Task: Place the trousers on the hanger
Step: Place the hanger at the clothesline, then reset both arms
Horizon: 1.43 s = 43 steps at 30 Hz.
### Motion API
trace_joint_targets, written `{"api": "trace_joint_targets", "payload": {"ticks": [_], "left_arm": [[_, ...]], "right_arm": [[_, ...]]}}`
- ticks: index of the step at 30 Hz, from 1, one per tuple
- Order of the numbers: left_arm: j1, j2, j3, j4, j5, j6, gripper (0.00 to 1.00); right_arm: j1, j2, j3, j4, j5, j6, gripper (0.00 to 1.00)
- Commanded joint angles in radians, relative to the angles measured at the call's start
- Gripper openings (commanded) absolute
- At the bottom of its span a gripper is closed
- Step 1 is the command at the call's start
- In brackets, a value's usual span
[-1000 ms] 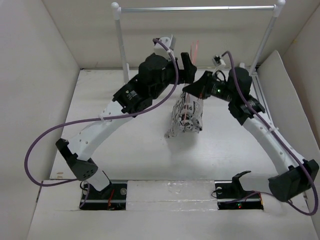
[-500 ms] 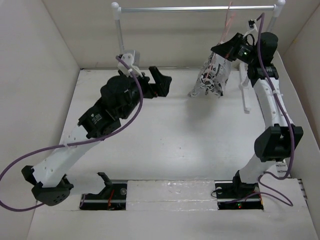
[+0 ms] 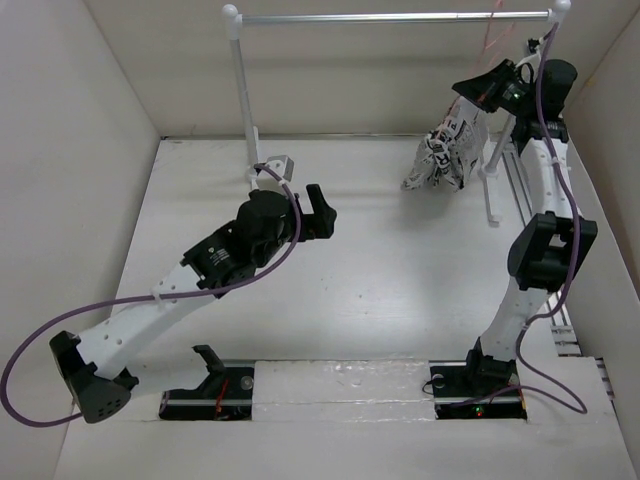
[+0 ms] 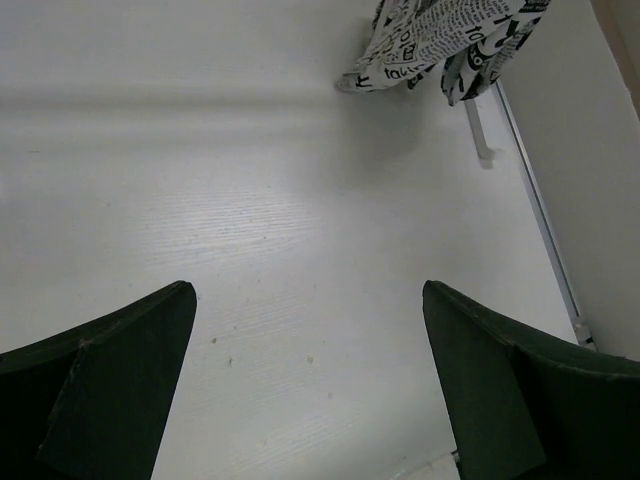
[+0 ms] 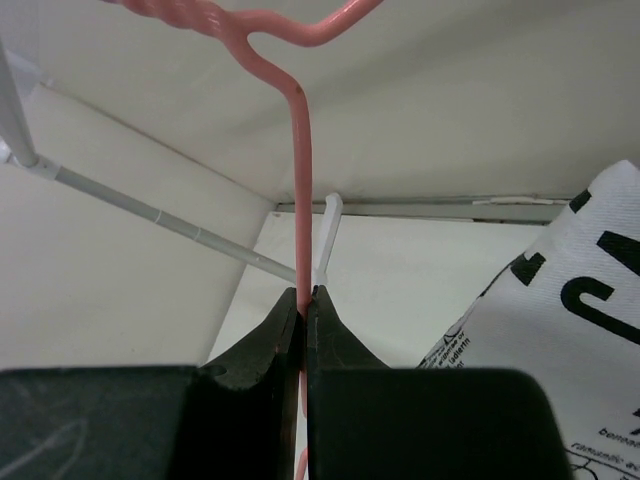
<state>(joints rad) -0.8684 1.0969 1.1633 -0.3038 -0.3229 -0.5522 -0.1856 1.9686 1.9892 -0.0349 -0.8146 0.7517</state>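
Counts: two arms, two grippers, one pair of trousers [image 3: 447,158], one hanger [image 5: 301,200], one rack with two white posts and one silver crossbar [image 3: 390,17].

Right gripper [image 5: 302,292] is clenched on the hanger's thin pink rod, just below the bend under the twisted neck. It is raised high at the far right, close to the rack's right post. The hanger's upper end reaches up near the crossbar in the top view; I cannot tell whether it is hooked over it.

The trousers hang in a bunched bundle below and slightly left of the right gripper, off the table [image 3: 380,290], just beside the right post. The right wrist view shows the printed fabric at lower right, next to the fingers. How the cloth sits on the hanger's lower part is hidden.

Left gripper [image 4: 308,295] is released, jaws wide apart with nothing between them, over the middle-left of the table and well apart from the trousers, which show at the top of its wrist view.

Changes: one second ago both grippers met mid-table at the bundle, which hung low there. Half a second ago the right arm had already lifted it toward the far right. Now the bundle is further right, nearer the post, and the right gripper is slightly higher. The left arm has pulled back toward the near edge.
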Motion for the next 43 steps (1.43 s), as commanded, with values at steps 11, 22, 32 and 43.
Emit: {"api": "trace_joint_targets", "payload": {"ticks": [11, 22, 32, 43], "left_arm": [[0.046, 0.021, -0.067, 0.069, 0.050, -0.072, 0.95], [0.109, 0.090, 0.061, 0.031, 0.123, -0.023, 0.99], [0.472, 0.067, 0.165, 0.029, 0.470, -0.032, 0.99], [0.505, -0.117, -0.091, -0.028, 0.384, -0.008, 0.99]], "right_arm": [[-0.107, -0.042, -0.102, 0.265, -0.055, 0.038, 0.03], [-0.187, -0.117, -0.055, 0.150, -0.057, -0.072, 1.00], [-0.168, -0.456, -0.258, 0.139, -0.121, -0.227, 1.00], [0.430, -0.997, -1.031, -0.192, 0.282, -0.655, 1.00]]}}
